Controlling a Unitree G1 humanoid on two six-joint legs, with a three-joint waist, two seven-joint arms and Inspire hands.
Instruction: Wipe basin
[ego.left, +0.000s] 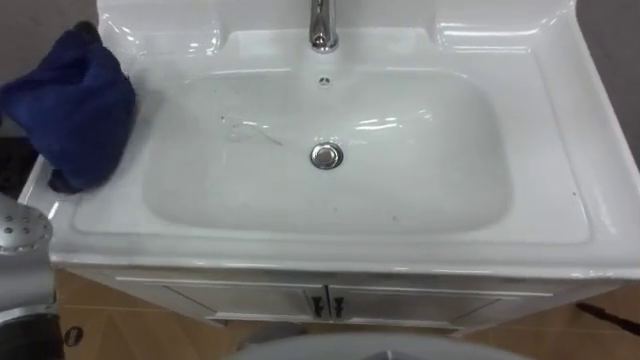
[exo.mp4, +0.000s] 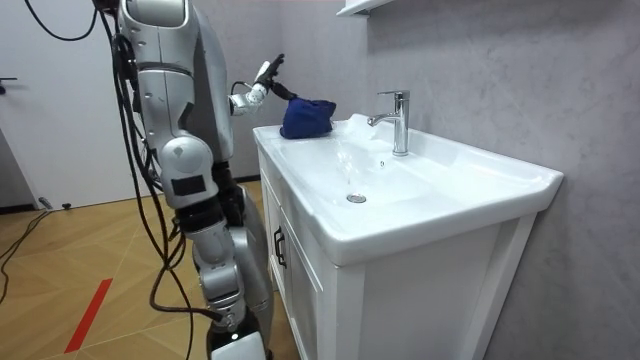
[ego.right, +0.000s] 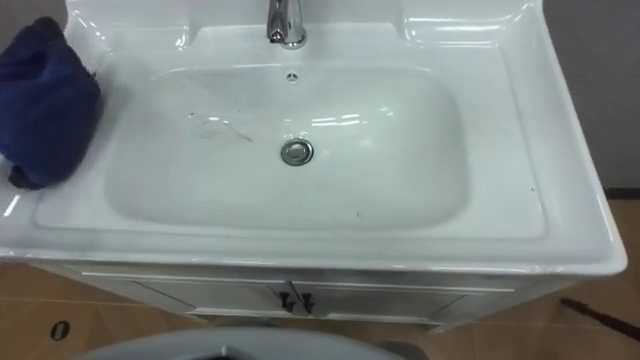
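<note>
White basin, blue cloth on its ledge at my left.

The basin (ego.left: 540, 215) in front of me is a glossy white rectangular bowl with rounded corners, set into a broad flat rim, its chrome drain (ego.left: 326, 155) at the middle. A few faint streaks mark the bowl just left of the drain. My cloth (ego.left: 75, 105), dark blue and bunched into a soft heap, sits on the rim's left ledge, outside the bowl and near the back corner.

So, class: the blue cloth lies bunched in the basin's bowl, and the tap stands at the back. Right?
No. The blue cloth lies bunched on the left rim of the basin, not in the bowl, as the left eye view shows. The tap does stand at the back.
</note>
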